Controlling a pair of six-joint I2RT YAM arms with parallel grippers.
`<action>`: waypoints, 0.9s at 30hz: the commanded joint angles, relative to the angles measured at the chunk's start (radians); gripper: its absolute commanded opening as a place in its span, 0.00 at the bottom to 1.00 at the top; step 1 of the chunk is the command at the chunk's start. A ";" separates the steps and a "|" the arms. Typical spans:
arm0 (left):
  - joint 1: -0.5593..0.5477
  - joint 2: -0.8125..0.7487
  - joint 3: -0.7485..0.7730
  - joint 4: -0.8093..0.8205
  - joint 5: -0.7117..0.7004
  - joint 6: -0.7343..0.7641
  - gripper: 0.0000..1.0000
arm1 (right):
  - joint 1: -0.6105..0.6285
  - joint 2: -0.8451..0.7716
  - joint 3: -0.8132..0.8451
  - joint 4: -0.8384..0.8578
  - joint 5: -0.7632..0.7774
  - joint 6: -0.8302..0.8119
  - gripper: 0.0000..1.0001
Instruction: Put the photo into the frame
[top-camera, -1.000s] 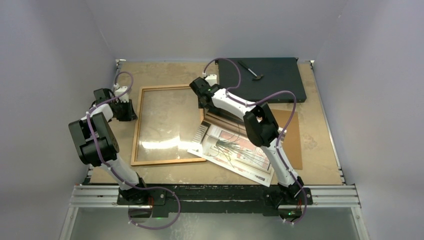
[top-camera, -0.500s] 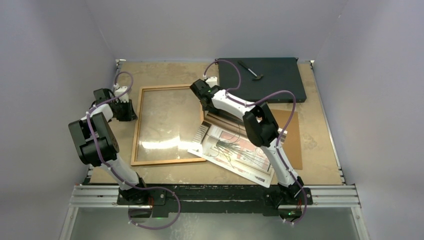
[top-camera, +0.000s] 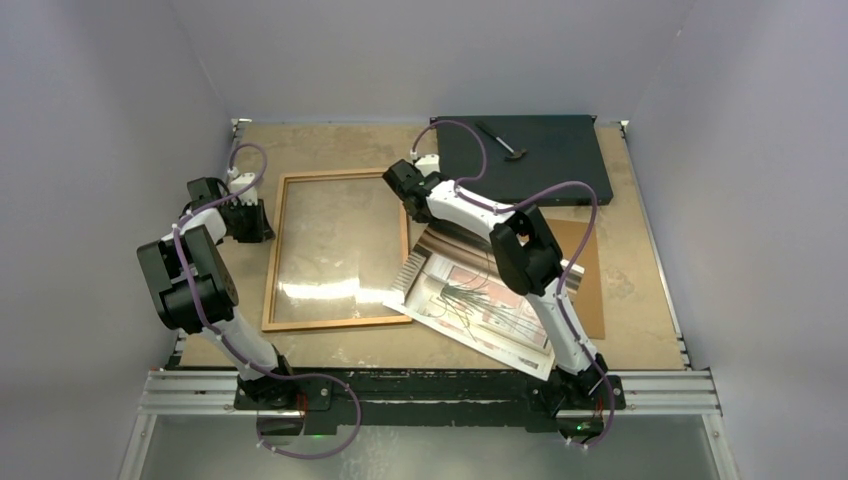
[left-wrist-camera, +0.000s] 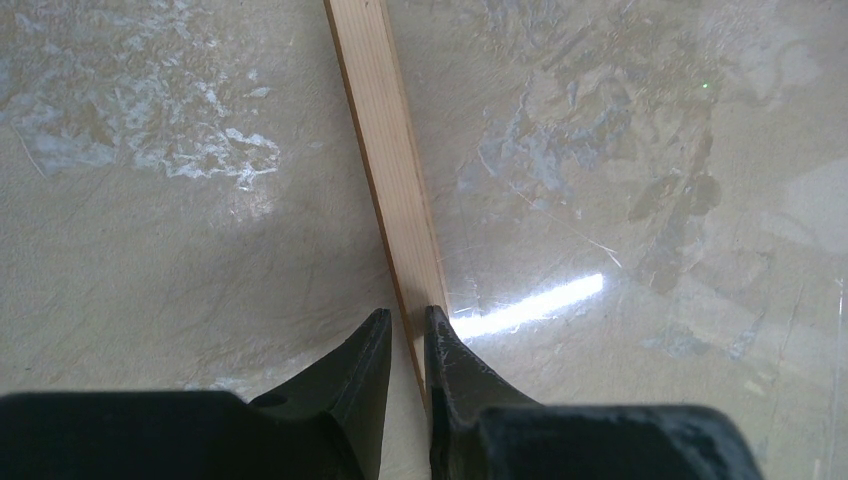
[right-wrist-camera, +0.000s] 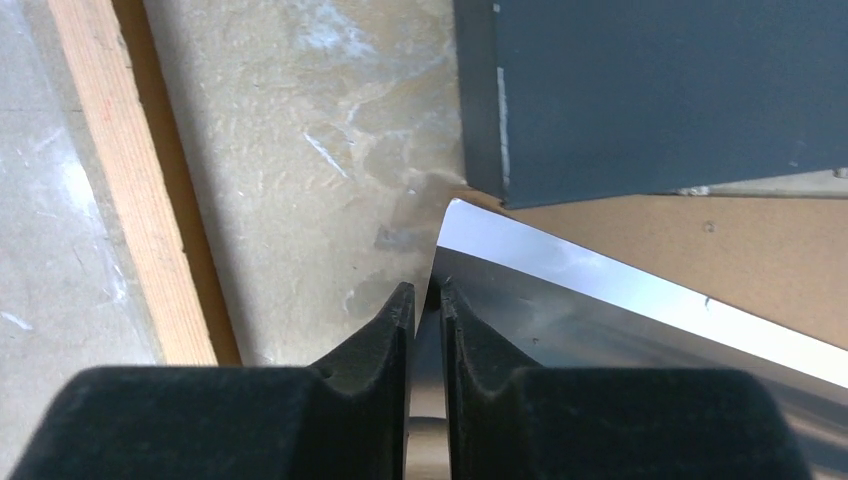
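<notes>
The frame (top-camera: 274, 260), thin orange-brown wood around a clear pane, lies flat left of centre. My left gripper (top-camera: 269, 224) is shut on its left rail (left-wrist-camera: 385, 150), one finger on each side of the wood, as the left wrist view (left-wrist-camera: 408, 325) shows. The photo (top-camera: 470, 300), a glossy building print, lies askew over the frame's right rail. My right gripper (top-camera: 414, 222) is shut on the photo's far-left corner; the sheet's edge (right-wrist-camera: 620, 310) runs between the nearly touching fingers of the right gripper (right-wrist-camera: 427, 292).
A black flat box (top-camera: 525, 155) with a small tool (top-camera: 500, 140) on it sits at the back right, its corner (right-wrist-camera: 660, 90) close ahead of my right fingers. A brown hardboard sheet (top-camera: 585, 270) lies under the photo. The frame's right rail (right-wrist-camera: 120, 180) runs left of the right gripper.
My right gripper has closed from wide open onto the photo's corner. The photo and the right wrist have shifted slightly right. The left arm has not moved.
</notes>
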 joint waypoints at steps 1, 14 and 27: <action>0.024 0.006 -0.034 -0.048 -0.086 0.049 0.16 | -0.014 -0.106 -0.040 -0.038 0.067 0.019 0.14; 0.024 0.002 -0.033 -0.058 -0.090 0.050 0.16 | -0.052 -0.216 -0.165 -0.021 0.135 0.029 0.05; 0.029 -0.001 0.025 -0.132 -0.056 0.037 0.31 | -0.035 -0.350 -0.023 -0.002 0.038 -0.017 0.00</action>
